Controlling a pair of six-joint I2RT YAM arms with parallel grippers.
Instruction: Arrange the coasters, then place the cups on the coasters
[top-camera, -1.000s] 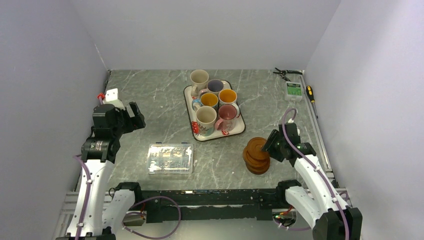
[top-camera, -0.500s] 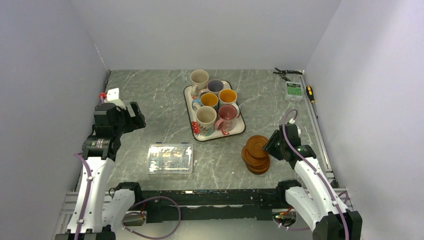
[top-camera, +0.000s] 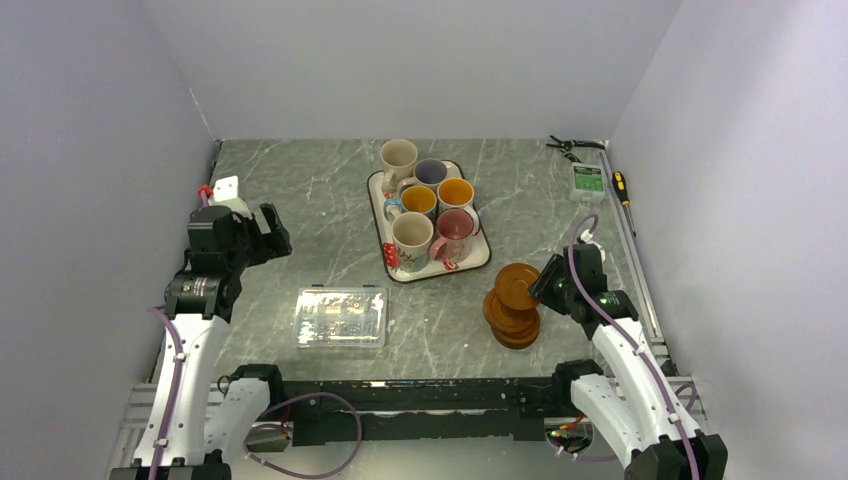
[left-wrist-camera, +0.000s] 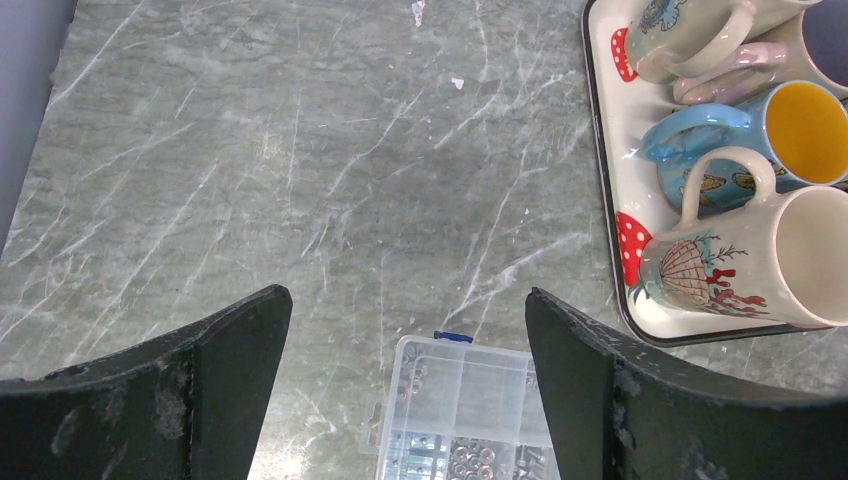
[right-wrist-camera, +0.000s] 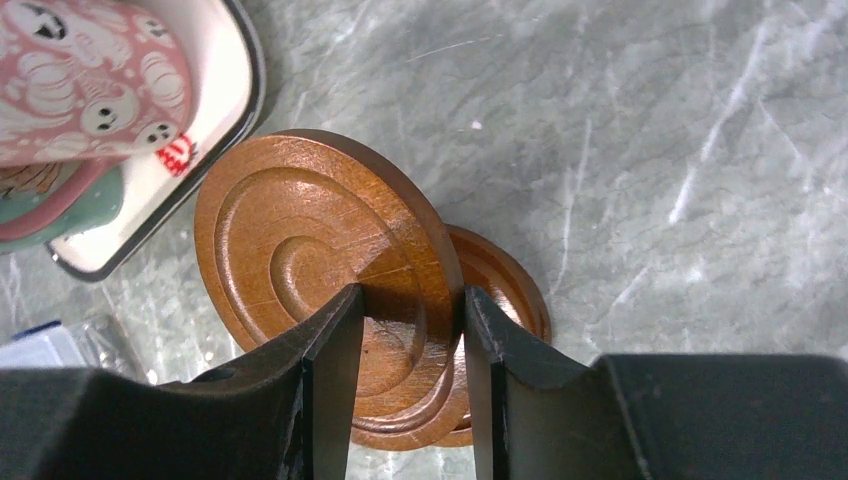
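A stack of dark-brown wooden coasters (top-camera: 514, 326) lies on the table at the right front. My right gripper (top-camera: 543, 284) is shut on the rim of the top coaster (top-camera: 517, 281) and holds it tilted just above the stack. In the right wrist view this coaster (right-wrist-camera: 300, 250) sits between the fingers (right-wrist-camera: 410, 310), with the remaining coasters (right-wrist-camera: 505, 285) below. Several cups (top-camera: 432, 214) stand together on the white tray (top-camera: 482, 259) at the centre back. My left gripper (top-camera: 272, 236) hovers open and empty over the left of the table (left-wrist-camera: 408, 300).
A clear plastic box (top-camera: 341, 317) of small hardware lies front centre, below the left gripper (left-wrist-camera: 470, 420). Pliers, a small device (top-camera: 587, 180) and a screwdriver (top-camera: 622, 188) lie at the far right back. The tray's corner (right-wrist-camera: 235, 100) and a pink cup (right-wrist-camera: 80, 80) lie close to the held coaster.
The right gripper has narrowed onto the top coaster and raised it off the stack, drifting slightly away from the base. The left arm has barely moved.
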